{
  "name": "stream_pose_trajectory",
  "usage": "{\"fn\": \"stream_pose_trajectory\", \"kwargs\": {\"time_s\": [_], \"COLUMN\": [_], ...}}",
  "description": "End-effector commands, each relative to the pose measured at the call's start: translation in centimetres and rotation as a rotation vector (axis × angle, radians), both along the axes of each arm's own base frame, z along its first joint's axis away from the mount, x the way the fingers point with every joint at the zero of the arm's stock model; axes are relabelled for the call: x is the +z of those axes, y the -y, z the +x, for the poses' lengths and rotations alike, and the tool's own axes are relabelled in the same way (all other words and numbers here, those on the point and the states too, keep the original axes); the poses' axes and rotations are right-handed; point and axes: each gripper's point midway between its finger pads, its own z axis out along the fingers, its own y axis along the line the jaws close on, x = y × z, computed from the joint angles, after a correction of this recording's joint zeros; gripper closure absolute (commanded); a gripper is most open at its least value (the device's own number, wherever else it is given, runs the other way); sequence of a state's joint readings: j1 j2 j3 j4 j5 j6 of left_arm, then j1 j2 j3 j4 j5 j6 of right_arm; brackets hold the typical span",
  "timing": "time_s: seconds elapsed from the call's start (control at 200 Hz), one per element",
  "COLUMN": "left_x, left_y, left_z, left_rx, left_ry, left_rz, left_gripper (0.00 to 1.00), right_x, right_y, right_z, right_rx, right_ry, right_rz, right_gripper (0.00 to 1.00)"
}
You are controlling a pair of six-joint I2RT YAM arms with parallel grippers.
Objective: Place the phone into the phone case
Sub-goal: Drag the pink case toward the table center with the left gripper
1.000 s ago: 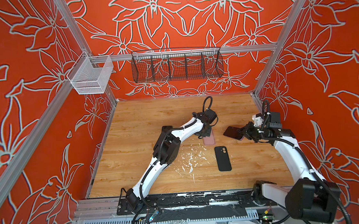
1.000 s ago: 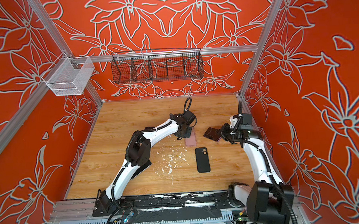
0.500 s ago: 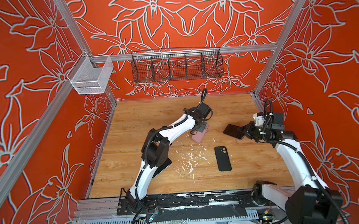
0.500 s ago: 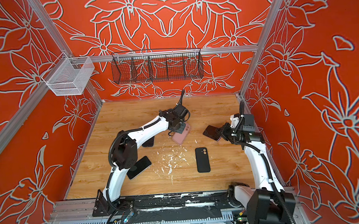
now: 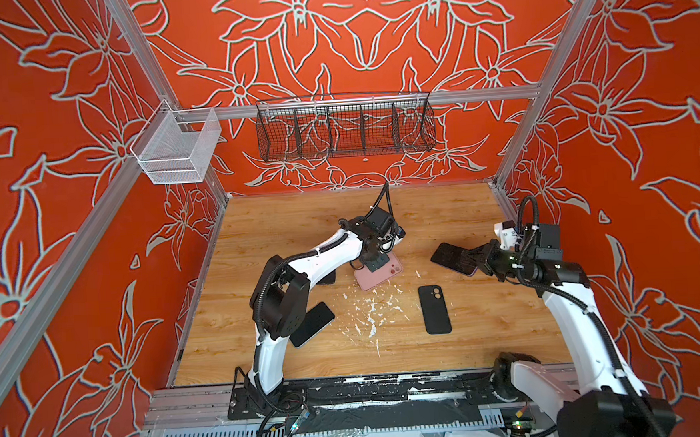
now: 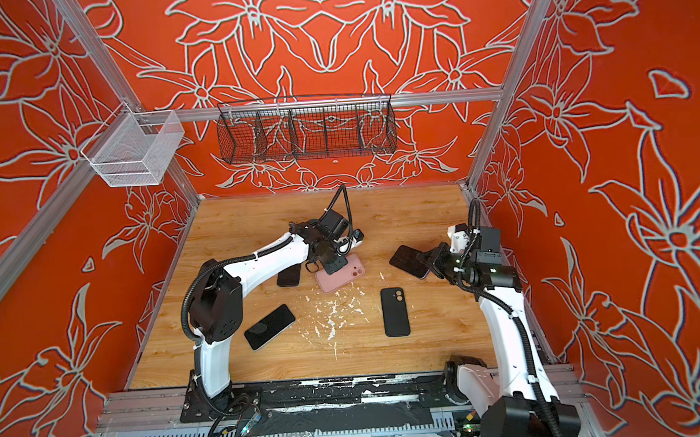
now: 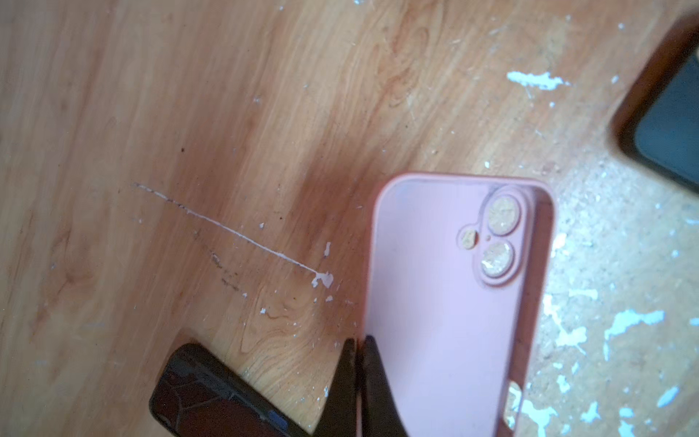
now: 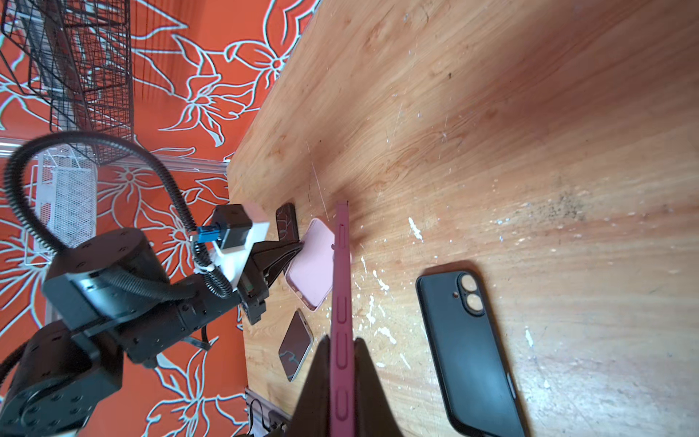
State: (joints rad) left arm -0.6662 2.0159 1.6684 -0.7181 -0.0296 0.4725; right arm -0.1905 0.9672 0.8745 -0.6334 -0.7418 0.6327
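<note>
The left gripper (image 5: 378, 263) was shut tight on one long side of the pink case (image 5: 379, 279), and its two fingers (image 7: 340, 393) pinched the thin rim. The pink case sat near the middle of the worktop (image 5: 282, 228) and looked tipped up a little on the held side (the wood showed through its round camera holes in the left wrist view). The right gripper (image 5: 473, 260) was closed on one end of the phone (image 5: 450, 257), with a finger pressed on each flat face. The phone had a dark screen and a dark red rim, and it looked lifted off the worktop. It was to the right of the pink case, near it but not touching it, and in the right wrist view only its thin side with the buttons showed. A black case (image 5: 435, 310) lay flat on the worktop in front of the two grippers, with nothing touching it. One more dark phone (image 6: 269, 326) lay flat beside the left arm, and another (image 6: 288, 275) peeked out from under that arm, close to the pink case. Little white flecks (image 5: 370, 310) were scattered on the wood between the pink case and the black case.
</note>
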Motion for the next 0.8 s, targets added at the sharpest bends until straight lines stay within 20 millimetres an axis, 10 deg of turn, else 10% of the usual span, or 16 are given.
{"fn": "stream_pose_trajectory", "kwargs": {"time_s": [0.0, 0.445, 0.661, 0.796], "left_x": [0.5, -4.6, -4.1, 0.1], "left_y": [0.9, 0.4, -0.5, -2.6], "left_z": [-1.2, -0.2, 1.8, 5.3], "left_rx": [-0.171, -0.137, -0.053, 0.163], "left_ry": [-0.021, -0.074, -0.028, 0.13], "left_rz": [-0.029, 0.053, 0.042, 0.02], "left_gripper": [1.0, 1.0, 0.8, 0.53], "right_x": [2.0, 1.0, 1.2, 1.6], "right_y": [-0.7, -1.4, -1.7, -1.7], "right_z": [-0.9, -1.3, -1.0, -0.9], "right_rx": [0.038, 0.056, 0.068, 0.071], "right_ry": [0.051, -0.013, -0.018, -0.008], "right_rz": [0.012, 0.06, 0.055, 0.047], "right_gripper": [1.0, 1.0, 1.0, 1.0]}}
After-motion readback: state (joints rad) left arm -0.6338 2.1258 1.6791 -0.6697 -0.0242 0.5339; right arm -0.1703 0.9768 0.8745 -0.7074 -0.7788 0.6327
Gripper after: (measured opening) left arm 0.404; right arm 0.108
